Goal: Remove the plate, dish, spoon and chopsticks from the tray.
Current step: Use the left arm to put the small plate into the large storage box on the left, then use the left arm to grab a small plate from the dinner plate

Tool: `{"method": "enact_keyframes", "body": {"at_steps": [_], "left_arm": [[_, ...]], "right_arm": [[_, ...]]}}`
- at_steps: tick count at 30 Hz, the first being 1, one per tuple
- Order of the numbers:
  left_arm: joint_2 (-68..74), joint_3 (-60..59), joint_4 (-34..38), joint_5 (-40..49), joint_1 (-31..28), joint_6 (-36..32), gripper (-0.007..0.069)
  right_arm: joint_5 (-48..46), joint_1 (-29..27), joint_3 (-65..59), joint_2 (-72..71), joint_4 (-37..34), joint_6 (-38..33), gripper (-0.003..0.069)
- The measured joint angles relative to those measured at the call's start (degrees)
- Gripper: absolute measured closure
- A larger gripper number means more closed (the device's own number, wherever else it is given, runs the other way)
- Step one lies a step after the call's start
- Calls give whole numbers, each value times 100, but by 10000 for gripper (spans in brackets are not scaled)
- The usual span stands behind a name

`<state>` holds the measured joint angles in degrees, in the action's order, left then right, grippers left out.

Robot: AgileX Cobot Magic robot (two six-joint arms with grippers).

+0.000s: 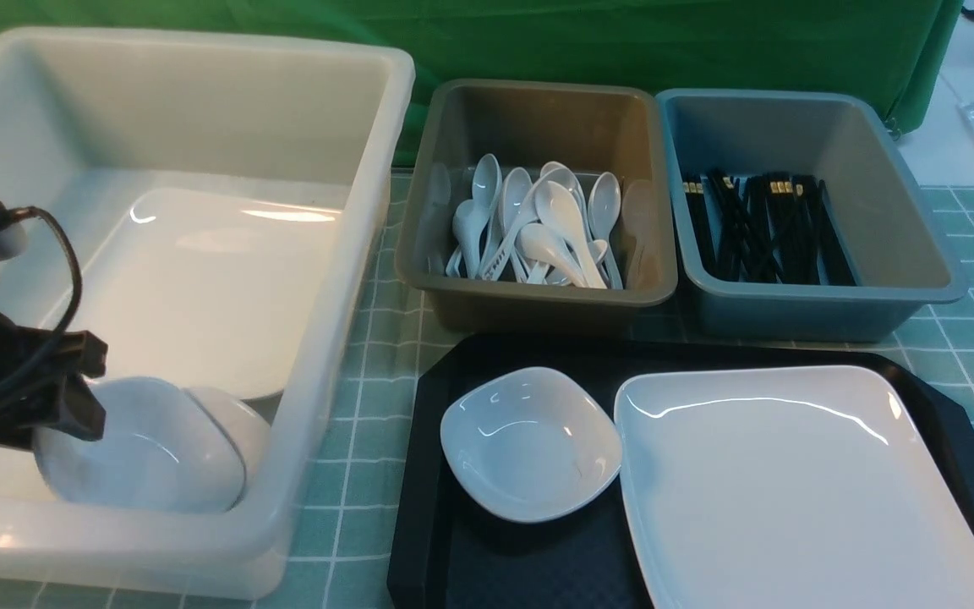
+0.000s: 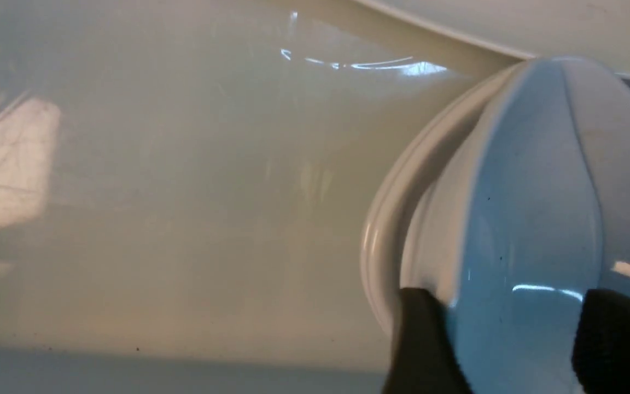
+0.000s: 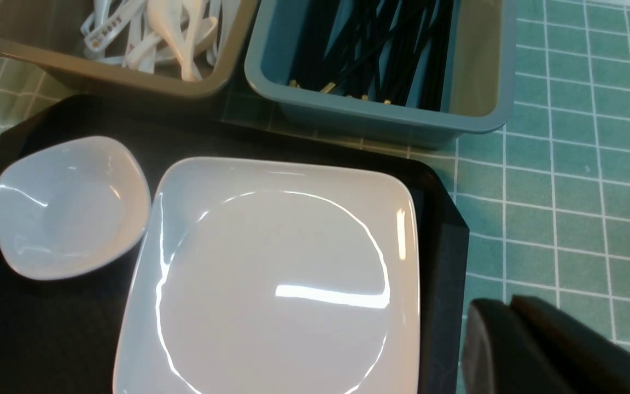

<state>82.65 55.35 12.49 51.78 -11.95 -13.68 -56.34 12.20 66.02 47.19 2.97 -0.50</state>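
Crockery sits on the large black rectangular plastic tray (image 1: 495, 567) in the front view: a small deep white dish (image 1: 529, 444) at its left, just beside the large flat glossy white square plate (image 1: 791, 491) at its right. White soup spoons (image 1: 538, 228) fill the grey tub (image 1: 538, 296), and black chopsticks (image 1: 757, 228) fill the blue tub (image 1: 817, 317). The left gripper (image 1: 85, 385) hangs inside the big translucent white tub (image 1: 352, 279). Its wrist view shows black fingers (image 2: 424, 345) spread apart around another white dish (image 2: 534, 219), clamping nothing. From the right wrist, the right gripper (image 3: 512, 328) is pressed together and empty, just off the tray's right edge. The plate lies to its left, so I'd judge that arm nearer.
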Motion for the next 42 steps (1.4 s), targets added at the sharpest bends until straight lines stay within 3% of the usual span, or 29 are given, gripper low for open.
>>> {"method": "enact_keyframes", "body": {"at_steps": [1, 4, 9, 13, 17, 19, 22, 25, 29, 38, 42], "left_arm": [[0, 0, 0, 0, 0, 0, 236], [-191, 246, -33, 250, 0, 81, 110], [-614, 434, 76, 488, 21, 171, 105], [-947, 434, 406, 488, 653, 190, 244], [-1017, 438, 705, 334, 1884, 57, 482], [-999, 438, 703, -124, 3128, 219, 581], [-752, 494, 314, -920, 4643, 442, 606], [-274, 632, -335, -1416, 5600, 565, 577], [536, 793, -1081, -1565, 6122, 818, 485], [1692, 1004, -2204, -1736, 6217, 958, 210], [2041, 1017, -2587, -1942, 6217, 1001, 140]], "right_arm": [[0, 0, 0, 0, 0, 0, 585], [2, 0, 0, 0, 0, 0, 576], [7, 0, 0, 0, 0, 0, 570], [25, 0, 0, 0, 0, 0, 562], [28, 0, 0, 0, 0, 0, 559], [28, 0, 0, 0, 0, 0, 555], [28, 0, 0, 0, 0, 0, 552], [28, 0, 0, 0, 0, 0, 549], [-54, 0, 0, 0, 0, 0, 543], [-148, 0, 0, 0, 0, 0, 532], [-148, 0, 0, 0, 0, 0, 528]]}}
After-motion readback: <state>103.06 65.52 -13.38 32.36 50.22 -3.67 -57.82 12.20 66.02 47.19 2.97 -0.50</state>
